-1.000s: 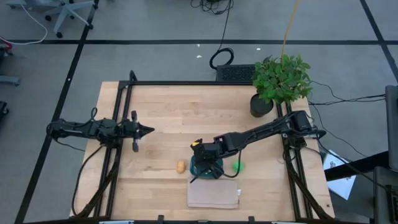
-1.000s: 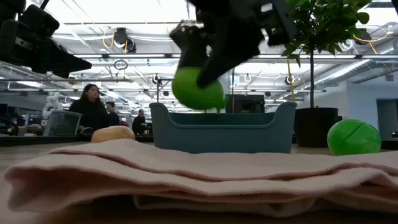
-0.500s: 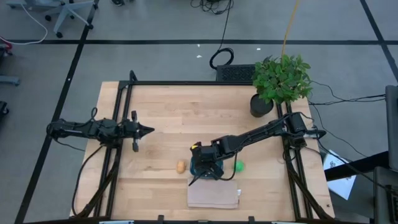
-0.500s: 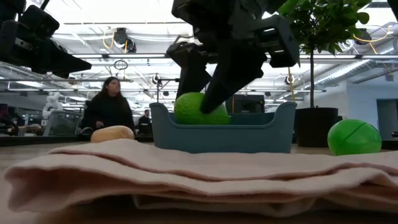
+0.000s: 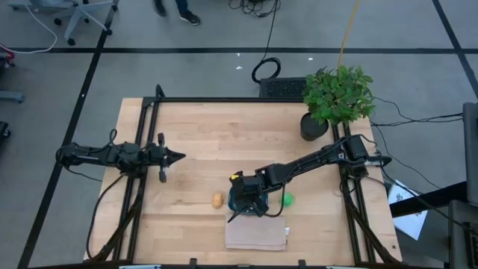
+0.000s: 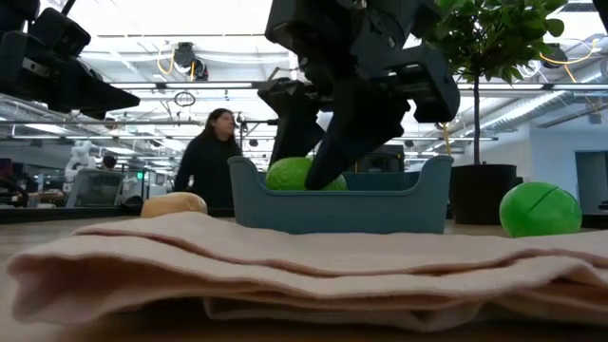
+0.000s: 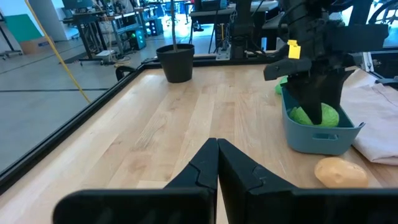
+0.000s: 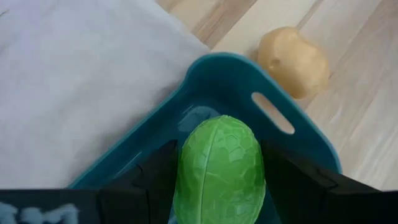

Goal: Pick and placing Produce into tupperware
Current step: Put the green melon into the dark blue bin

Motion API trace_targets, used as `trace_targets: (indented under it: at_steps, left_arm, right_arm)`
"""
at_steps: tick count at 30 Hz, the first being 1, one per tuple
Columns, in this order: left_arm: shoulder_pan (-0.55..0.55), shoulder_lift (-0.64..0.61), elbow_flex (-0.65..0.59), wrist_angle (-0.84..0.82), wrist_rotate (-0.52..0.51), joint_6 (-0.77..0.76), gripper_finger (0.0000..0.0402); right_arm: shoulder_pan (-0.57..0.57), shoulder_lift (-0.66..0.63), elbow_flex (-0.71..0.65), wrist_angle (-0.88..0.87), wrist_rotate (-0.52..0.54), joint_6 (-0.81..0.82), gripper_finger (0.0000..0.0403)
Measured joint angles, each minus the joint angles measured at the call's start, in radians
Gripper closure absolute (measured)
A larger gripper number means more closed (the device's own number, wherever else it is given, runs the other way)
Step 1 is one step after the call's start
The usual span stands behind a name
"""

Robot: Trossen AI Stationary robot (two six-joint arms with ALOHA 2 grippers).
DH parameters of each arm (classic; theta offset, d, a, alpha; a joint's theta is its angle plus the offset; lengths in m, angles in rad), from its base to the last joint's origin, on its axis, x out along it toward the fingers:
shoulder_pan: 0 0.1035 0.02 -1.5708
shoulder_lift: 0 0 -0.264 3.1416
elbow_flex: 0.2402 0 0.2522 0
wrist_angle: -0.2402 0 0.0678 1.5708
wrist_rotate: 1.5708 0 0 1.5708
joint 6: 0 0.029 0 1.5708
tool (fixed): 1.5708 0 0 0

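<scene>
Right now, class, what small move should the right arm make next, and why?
Probably open the right end effector: its fingers flank the lime-green piece, which already sits low inside the teal tupperware. The left end effector waits, shut, far away.

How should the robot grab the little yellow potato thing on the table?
The yellow-orange piece lies alone on bare wood beside the tupperware. Probably best from straight above, fingers closing across its narrower middle, since it is a rounded lump lying on its side with open table around it.
</scene>
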Motion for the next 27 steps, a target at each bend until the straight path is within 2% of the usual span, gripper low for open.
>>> trace_targets:
  at_steps: [17, 27]
  left_arm:
    - [0.000, 0.000, 0.000, 0.000, 0.000, 0.004, 0.0392]
    - [0.000, 0.000, 0.000, 0.000, 0.000, 0.004, 0.0392]
  right_arm:
    - [-0.004, 0.000, -0.004, 0.008, 0.000, -0.033, 0.0199]
    - [-0.028, 0.000, -0.004, 0.038, -0.001, 0.115, 0.0199]
